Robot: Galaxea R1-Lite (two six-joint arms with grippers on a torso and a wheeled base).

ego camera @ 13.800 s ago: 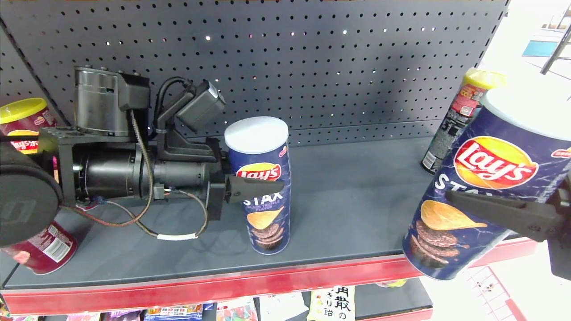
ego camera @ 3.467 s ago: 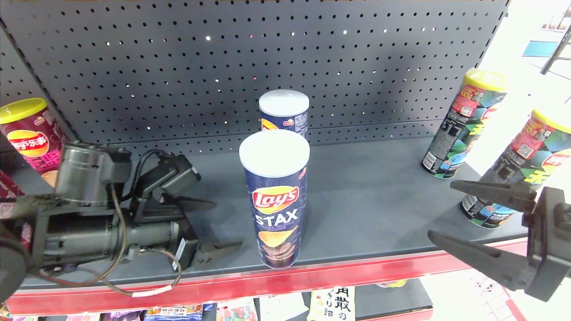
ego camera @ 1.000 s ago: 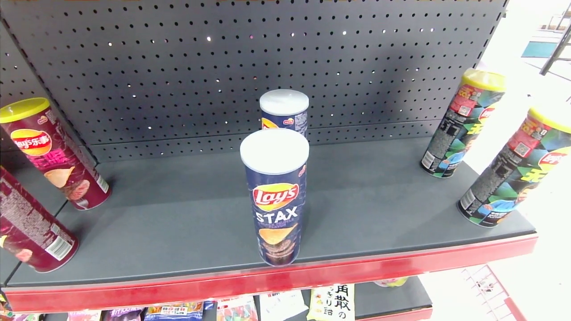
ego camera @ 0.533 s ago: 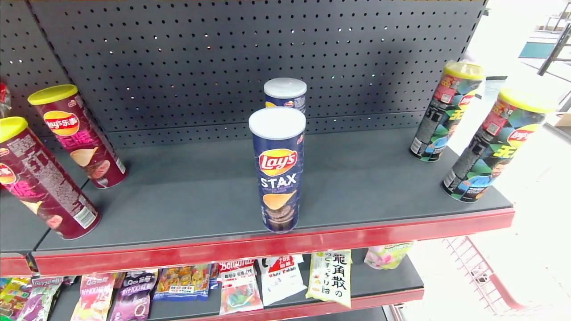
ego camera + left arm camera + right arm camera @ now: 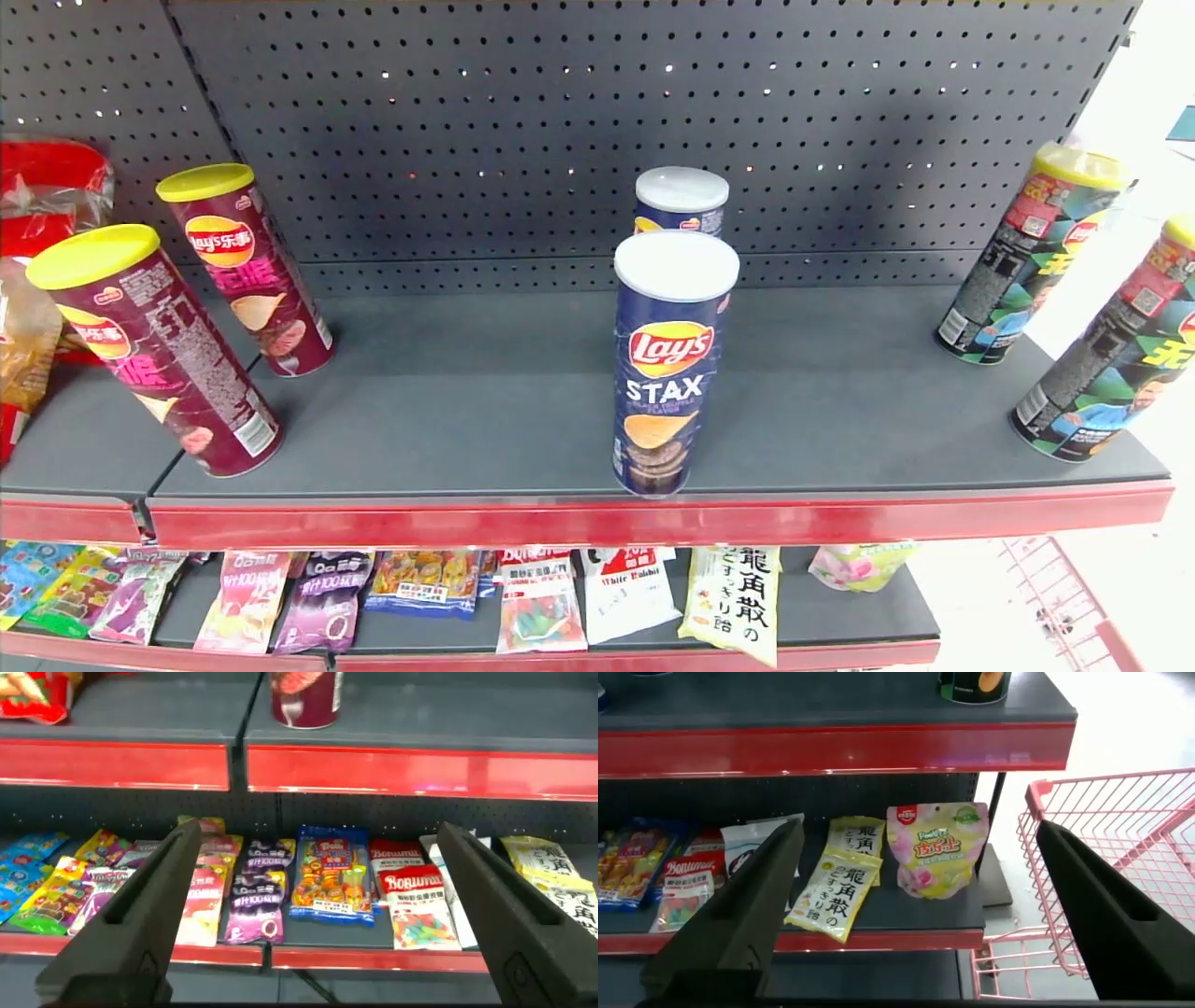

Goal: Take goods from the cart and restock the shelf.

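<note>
Two blue Stax cans with white lids stand upright on the dark grey shelf (image 5: 467,411). One can (image 5: 668,364) is at the red front edge, the other (image 5: 681,199) right behind it by the pegboard. My left gripper (image 5: 318,829) is open and holds nothing; it is level with the lower shelf of snack bags (image 5: 327,873). My right gripper (image 5: 920,826) is also open and holds nothing, facing the lower shelf's right end. The pink wire cart (image 5: 1120,859) stands just beside that end.
Two maroon cans with yellow lids (image 5: 247,266) (image 5: 154,345) stand at the shelf's left. Two green-and-black cans (image 5: 1027,252) (image 5: 1111,373) stand at its right end. A red bag (image 5: 37,187) sits far left. Wide bare patches lie either side of the blue cans.
Both grippers let go of the blue cans, which now stand on the shelf, and drew back and down. The head camera has pulled back and turned left.
</note>
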